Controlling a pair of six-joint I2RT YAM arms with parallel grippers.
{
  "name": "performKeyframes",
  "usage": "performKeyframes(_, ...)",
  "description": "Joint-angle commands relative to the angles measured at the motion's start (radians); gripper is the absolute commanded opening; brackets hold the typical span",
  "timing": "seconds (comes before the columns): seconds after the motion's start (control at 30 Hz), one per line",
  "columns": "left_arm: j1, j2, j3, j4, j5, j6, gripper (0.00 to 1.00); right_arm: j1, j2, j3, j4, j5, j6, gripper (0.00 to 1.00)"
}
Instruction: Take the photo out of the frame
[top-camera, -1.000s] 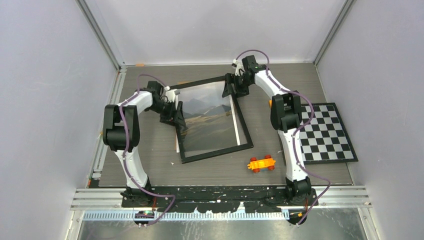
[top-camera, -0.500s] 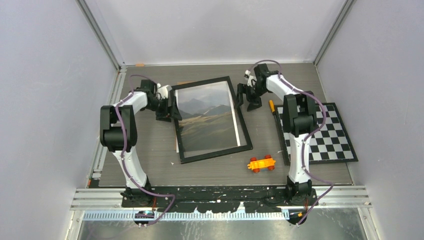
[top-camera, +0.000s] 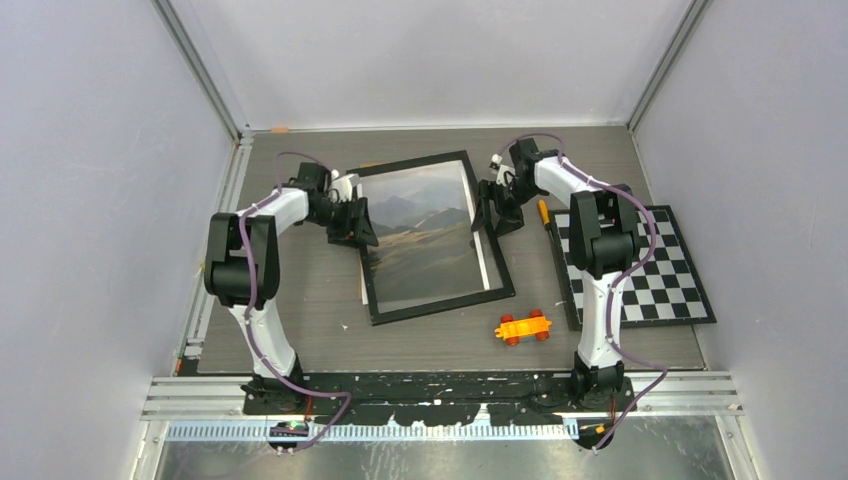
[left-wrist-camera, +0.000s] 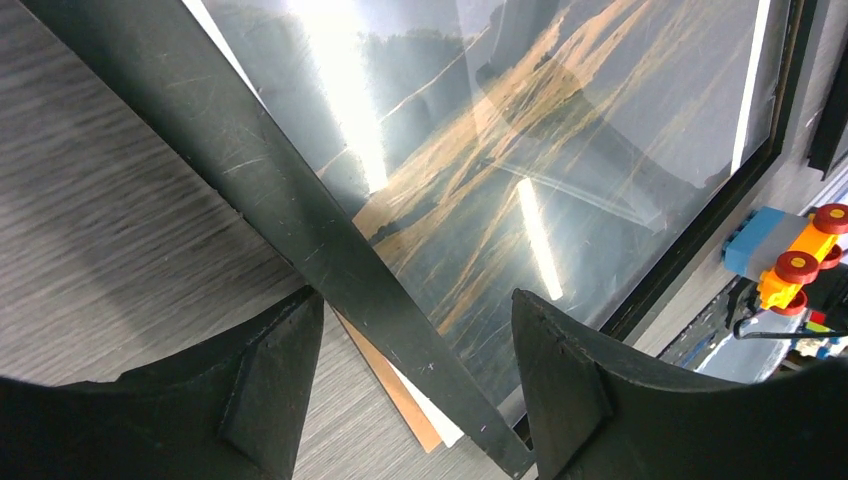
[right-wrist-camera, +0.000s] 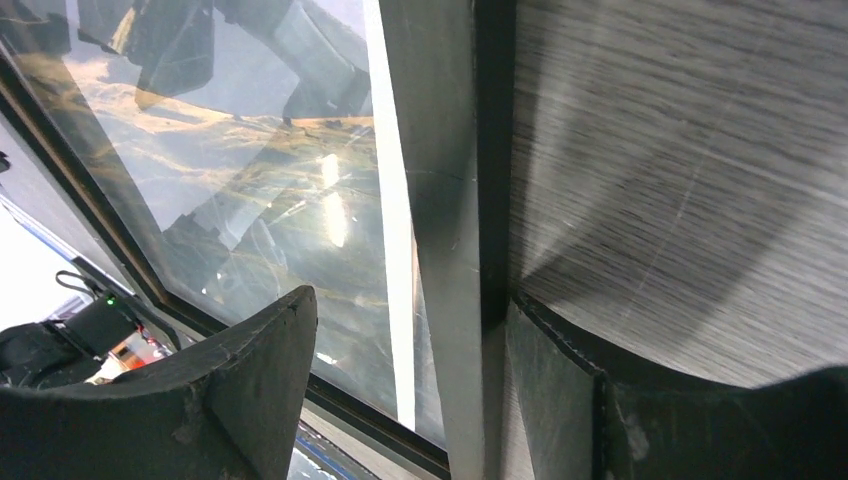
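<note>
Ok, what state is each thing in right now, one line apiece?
frame: lying flat, glass side up.
photo: behind the frame's glass, not yet out.
left gripper: open, astride the frame's left bar.
right gripper: open, astride the frame's right bar.
toy car: upright on its wheels.
checkerboard mat: lying flat.

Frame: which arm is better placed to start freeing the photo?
Left, probably. The left arm has its jaws astride the frame bar, right where a brown backing corner and a white edge poke out beneath it. The right arm straddles the opposite bar, where nothing protrudes.
</note>
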Motion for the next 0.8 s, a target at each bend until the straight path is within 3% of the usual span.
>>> performKeyframes(0.0,-0.029,0.034,0.093,0.059,0.037,-0.026,0.69,-0.004,-0.006,0.008,-0.023,0.049,-0.007,0.73)
performKeyframes(0.37,-0.087,0.117,0.187,0.087,0.04,-0.061,0.69,-0.029,-0.027,0.006,-0.016,0.176,0.003,0.69)
performKeyframes(0.77,-0.108,0.107,0.188,0.1,0.058,-0.099,0.73,-0.056,-0.057,0.048,-0.029,0.223,-0.042,0.77)
